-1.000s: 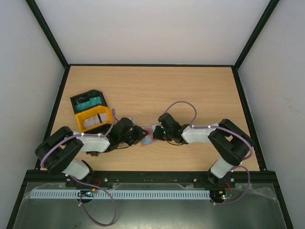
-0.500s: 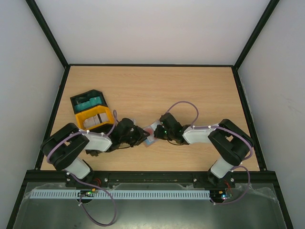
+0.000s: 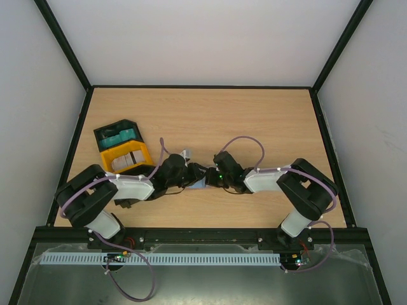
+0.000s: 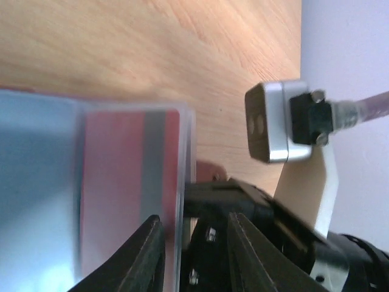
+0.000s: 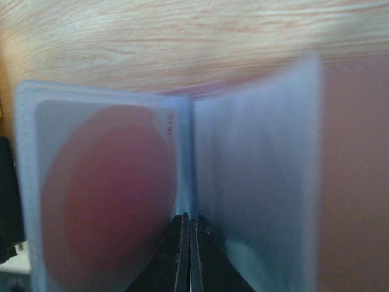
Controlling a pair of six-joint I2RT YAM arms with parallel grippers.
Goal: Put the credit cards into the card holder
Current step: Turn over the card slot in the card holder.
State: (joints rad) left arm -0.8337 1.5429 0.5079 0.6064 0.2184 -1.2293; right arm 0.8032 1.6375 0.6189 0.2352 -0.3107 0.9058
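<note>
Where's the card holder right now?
Top view: the card holder sits near the front middle of the table, between the left gripper and the right gripper, to the right of the yellow tray.

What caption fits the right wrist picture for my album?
Shut right fingers at the fold of the open card holder, a red-and-white card in its left sleeve.

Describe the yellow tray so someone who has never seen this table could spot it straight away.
Start at the wooden table and go to its left side, just beyond the left arm, where two small plastic trays sit side by side. The yellow tray is the nearer one. It holds pale cards, while the black tray behind it holds teal ones.
</note>
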